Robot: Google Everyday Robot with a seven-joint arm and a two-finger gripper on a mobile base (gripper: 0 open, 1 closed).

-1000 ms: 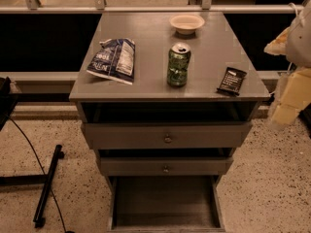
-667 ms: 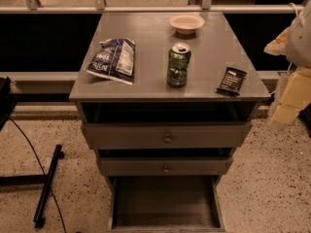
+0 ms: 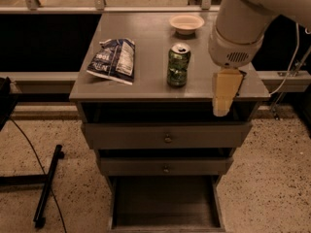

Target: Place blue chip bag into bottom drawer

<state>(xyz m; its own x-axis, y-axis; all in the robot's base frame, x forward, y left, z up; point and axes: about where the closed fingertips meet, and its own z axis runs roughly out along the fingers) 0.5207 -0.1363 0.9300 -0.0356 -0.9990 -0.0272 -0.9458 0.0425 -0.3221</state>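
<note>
The blue chip bag, crumpled dark-blue and white foil with a white label panel, lies flat on the left of the grey cabinet top. The bottom drawer is pulled out at the cabinet's foot, and its flat floor is bare. My gripper hangs from the big white arm over the right front corner of the cabinet top. It is well to the right of the bag and holds nothing that I can see.
A green can stands mid-top between bag and gripper. A white bowl sits at the back. Two shallower knobbed drawers are slightly pulled out above the bottom one. A black stand lies on the floor left. A cable hangs right.
The arm has swung in from the right edge to over the cabinet's right front corner. It now covers the small black packet. The bag, can and bowl have not moved.
</note>
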